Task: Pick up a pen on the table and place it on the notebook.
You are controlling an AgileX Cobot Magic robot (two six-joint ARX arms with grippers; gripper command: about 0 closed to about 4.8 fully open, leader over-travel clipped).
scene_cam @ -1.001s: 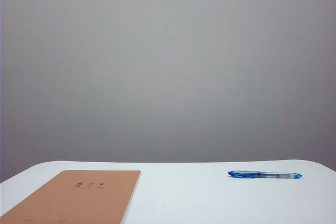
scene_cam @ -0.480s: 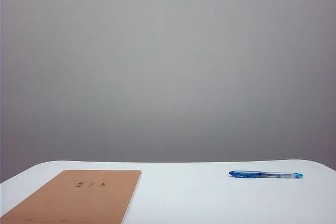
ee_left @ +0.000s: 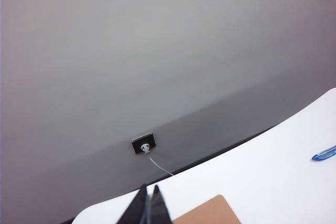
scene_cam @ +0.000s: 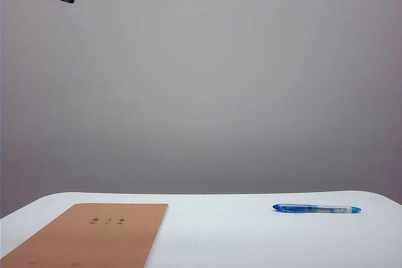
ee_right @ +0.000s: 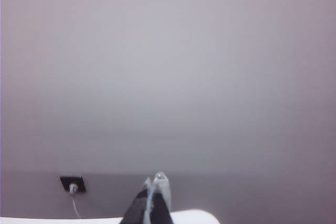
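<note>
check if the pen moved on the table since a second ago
No. In the exterior view the pen lies in the same spot on the table, just as far right of the notebook. Neither gripper is near it.

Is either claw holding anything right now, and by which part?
Nothing is held. The left claw and right claw are both shut on nothing, up in the air. The pen lies untouched on the table.
</note>
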